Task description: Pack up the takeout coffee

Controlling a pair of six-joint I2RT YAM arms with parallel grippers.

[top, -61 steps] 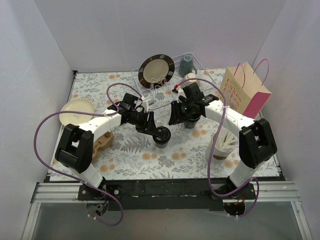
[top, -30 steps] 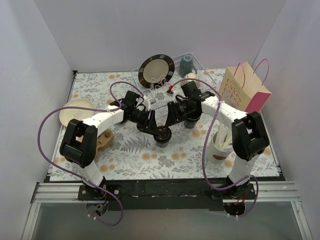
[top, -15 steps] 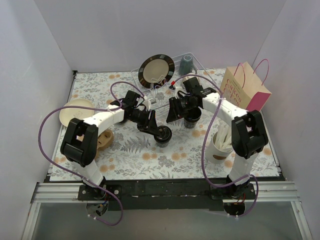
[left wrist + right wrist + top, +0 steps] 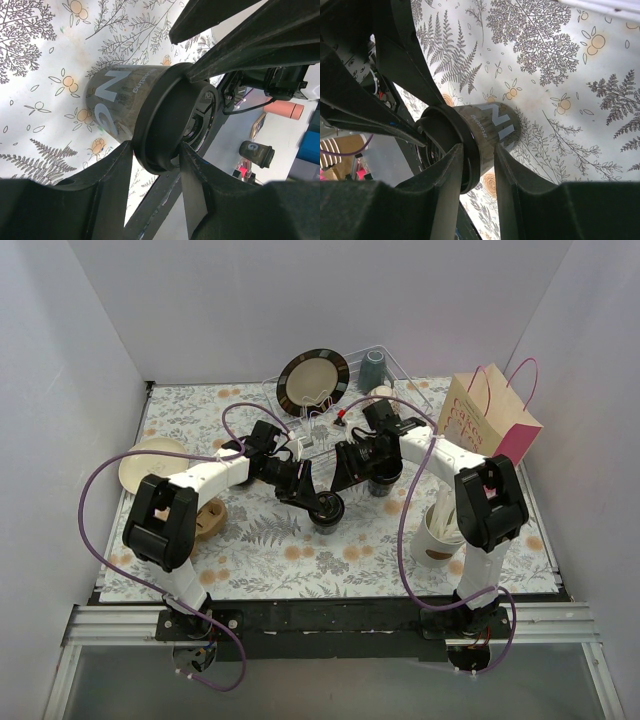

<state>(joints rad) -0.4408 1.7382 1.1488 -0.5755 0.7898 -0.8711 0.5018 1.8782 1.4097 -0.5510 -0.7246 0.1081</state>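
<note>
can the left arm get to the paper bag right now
Probably not. The left tool is clamped on the lidded black cup, and the right arm lies across the way to the paper bag at the far right.

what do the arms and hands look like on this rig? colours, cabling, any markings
Both look alike. The left arm and right arm have white links between chunky black joint housings. A purple cable loops loosely off each arm down to its base. The left hand and right hand are matte black, each with two flat, tapered fingers. No markings show on them.
</note>
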